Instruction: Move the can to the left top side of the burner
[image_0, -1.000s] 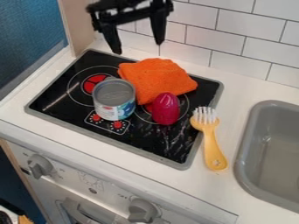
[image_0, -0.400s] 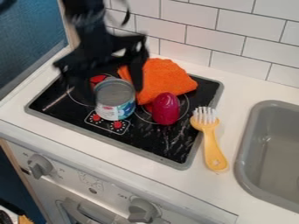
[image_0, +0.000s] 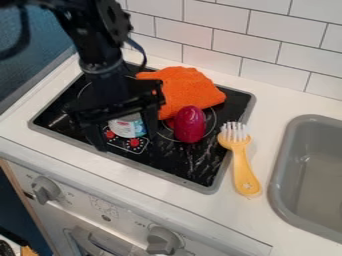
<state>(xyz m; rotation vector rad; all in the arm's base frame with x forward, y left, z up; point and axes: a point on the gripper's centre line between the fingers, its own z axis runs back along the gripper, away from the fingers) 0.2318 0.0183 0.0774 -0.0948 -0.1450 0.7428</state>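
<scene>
My gripper (image_0: 127, 142) hangs low over the left part of the black burner top (image_0: 190, 172), open, with one finger on each side of the can (image_0: 128, 127). The can stands upright just behind the red knob marks. Its top is hidden by the gripper's body, and the lower part of its label shows between the fingers. The arm also covers most of the left burner ring.
An orange cloth (image_0: 180, 90) lies at the back of the stove, with a dark pink object (image_0: 190, 124) against its front edge. A yellow brush (image_0: 240, 160) lies right of the stove, beside the grey sink (image_0: 284, 200). A tiled wall (image_0: 274, 47) runs behind.
The gripper has come down and forward from above the back of the stove to around the can. The can, cloth, pink object and brush have kept their places.
</scene>
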